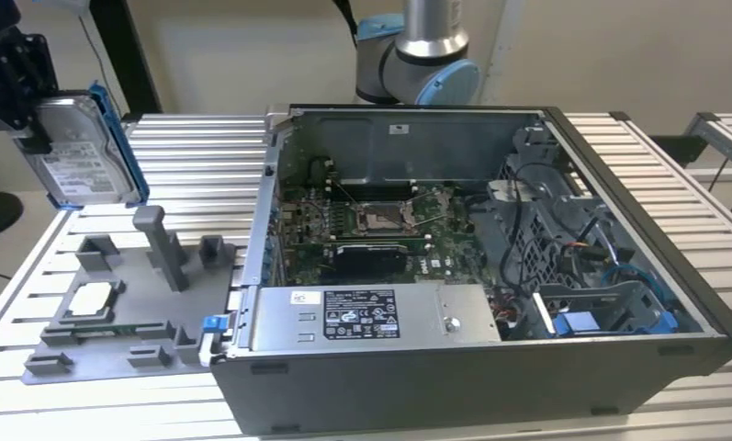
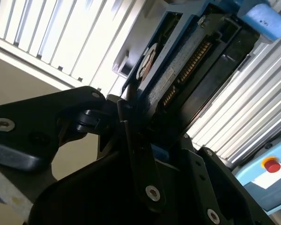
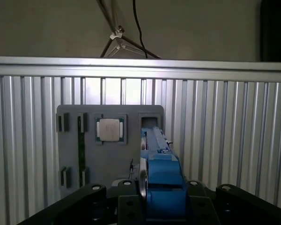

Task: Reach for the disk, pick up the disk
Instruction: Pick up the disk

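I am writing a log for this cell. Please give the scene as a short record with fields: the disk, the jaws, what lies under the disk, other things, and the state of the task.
Disk: the disk is held in the air at the exterior view's left, label face showing, blue frame along its edges.
Jaws: shut on the disk.
Under the disk: grey fixture tray on the slatted table, apart from the disk; a square chip sits in the tray.
Other: open computer case, to the exterior view's right of the tray.
Task state: disk picked up.
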You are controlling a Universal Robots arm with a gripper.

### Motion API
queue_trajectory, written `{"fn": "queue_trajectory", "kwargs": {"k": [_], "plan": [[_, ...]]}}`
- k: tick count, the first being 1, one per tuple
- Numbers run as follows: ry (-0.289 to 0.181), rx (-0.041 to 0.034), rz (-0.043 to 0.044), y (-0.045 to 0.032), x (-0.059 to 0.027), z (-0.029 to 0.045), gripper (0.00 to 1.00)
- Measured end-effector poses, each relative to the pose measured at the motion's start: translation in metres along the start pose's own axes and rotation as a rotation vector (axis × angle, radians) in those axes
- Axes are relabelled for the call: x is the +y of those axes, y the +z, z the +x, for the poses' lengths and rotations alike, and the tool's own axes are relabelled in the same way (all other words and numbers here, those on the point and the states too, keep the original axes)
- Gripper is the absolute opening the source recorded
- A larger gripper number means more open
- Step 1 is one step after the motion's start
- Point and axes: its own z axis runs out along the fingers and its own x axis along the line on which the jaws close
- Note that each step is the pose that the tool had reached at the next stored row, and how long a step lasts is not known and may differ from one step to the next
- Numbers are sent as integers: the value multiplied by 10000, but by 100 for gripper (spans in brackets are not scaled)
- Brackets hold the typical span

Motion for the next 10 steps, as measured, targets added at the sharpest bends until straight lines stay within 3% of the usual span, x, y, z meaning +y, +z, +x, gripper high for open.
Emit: {"fn": "queue_trajectory", "kwargs": {"k": [10], "plan": [[5,0,0,-292,-4,-1,0]]}}
